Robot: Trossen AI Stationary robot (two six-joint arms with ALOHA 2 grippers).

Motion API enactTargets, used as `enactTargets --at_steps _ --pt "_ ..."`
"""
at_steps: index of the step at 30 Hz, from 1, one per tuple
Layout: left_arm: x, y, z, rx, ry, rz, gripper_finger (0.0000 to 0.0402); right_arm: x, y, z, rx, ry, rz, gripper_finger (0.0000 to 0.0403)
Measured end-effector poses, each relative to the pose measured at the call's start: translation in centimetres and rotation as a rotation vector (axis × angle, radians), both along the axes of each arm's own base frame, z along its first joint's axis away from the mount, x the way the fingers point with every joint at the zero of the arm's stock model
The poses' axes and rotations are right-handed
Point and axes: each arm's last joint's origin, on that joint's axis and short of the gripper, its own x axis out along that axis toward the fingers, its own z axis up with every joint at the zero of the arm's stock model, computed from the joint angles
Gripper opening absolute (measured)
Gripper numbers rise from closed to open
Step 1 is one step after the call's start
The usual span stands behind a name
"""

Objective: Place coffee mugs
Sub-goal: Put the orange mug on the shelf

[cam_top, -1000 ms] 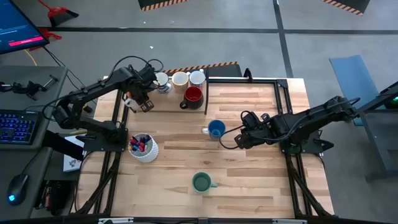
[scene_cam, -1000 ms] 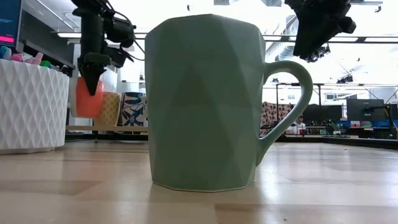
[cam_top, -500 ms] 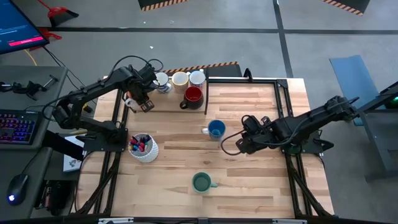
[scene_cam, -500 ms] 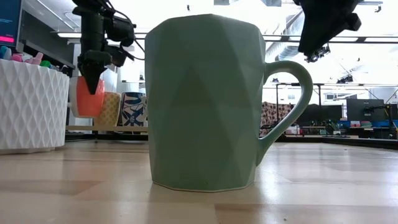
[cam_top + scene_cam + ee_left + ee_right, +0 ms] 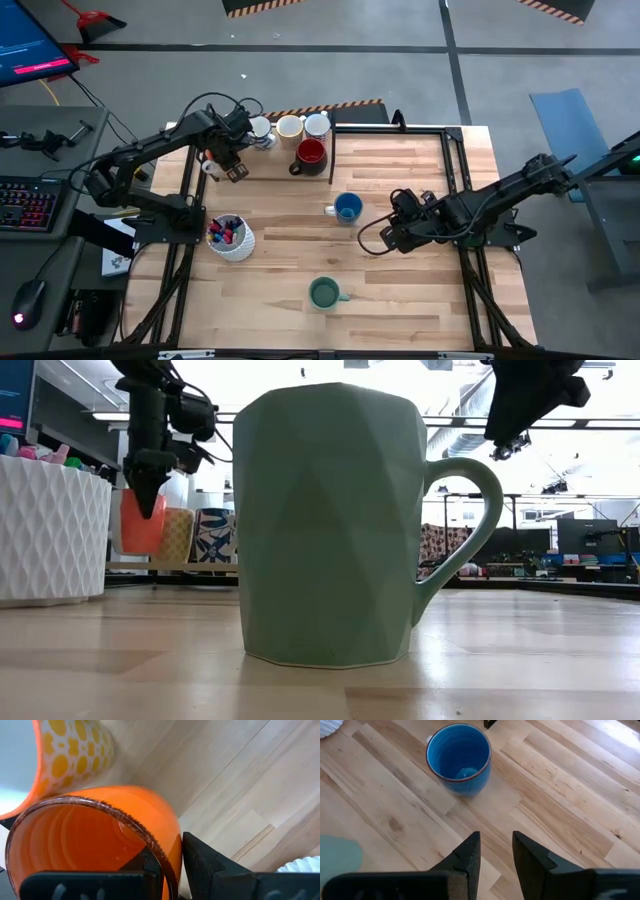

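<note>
My left gripper (image 5: pixel 224 164) is shut on the orange mug (image 5: pixel 95 845) at the table's far left, next to a row of three pale mugs (image 5: pixel 290 126) and the dark red mug (image 5: pixel 311 153). In the low view the orange mug (image 5: pixel 140 525) hangs a little above the wood. The blue mug (image 5: pixel 460 757) stands mid-table and the green mug (image 5: pixel 323 293) stands toward the near edge. My right gripper (image 5: pixel 496 845) hovers near-right of the blue mug, narrowly open and holding nothing. My left gripper pinches the orange mug's rim (image 5: pixel 161 856), one finger (image 5: pixel 147 867) inside the cup and one finger (image 5: pixel 202 862) outside its wall. The fingers come from above, pointing down. The mug hangs upright below them, lifted just clear of the table.
A white faceted pen holder (image 5: pixel 231 238) with markers stands on the table's left side. A yellow-dotted mug (image 5: pixel 75 755) stands close beside the held orange one. A dark frame rail (image 5: pixel 333 150) runs by the red mug. Bare wood lies right of the blue mug.
My right gripper has drawn back from the blue mug toward the table's near edge, holding nothing. My left gripper has kept its hold on the orange mug near the row of mugs.
</note>
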Motion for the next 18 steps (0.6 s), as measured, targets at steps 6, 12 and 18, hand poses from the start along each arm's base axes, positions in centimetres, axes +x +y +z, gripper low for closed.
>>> enactTargets --at_steps 6,12,18 --pt "0.01 0.07 0.01 0.005 -0.002 -0.008 0.0049 0.00 0.00 0.00 0.001 0.000 -0.001 0.0092" --pt "0.17 0.22 0.03 0.021 -0.021 0.007 0.0049 0.00 0.00 0.00 0.002 0.000 -0.001 0.0092" --pt "0.16 0.23 0.04 0.024 -0.018 0.008 0.0058 0.00 0.01 0.00 0.003 0.001 0.000 0.0092"
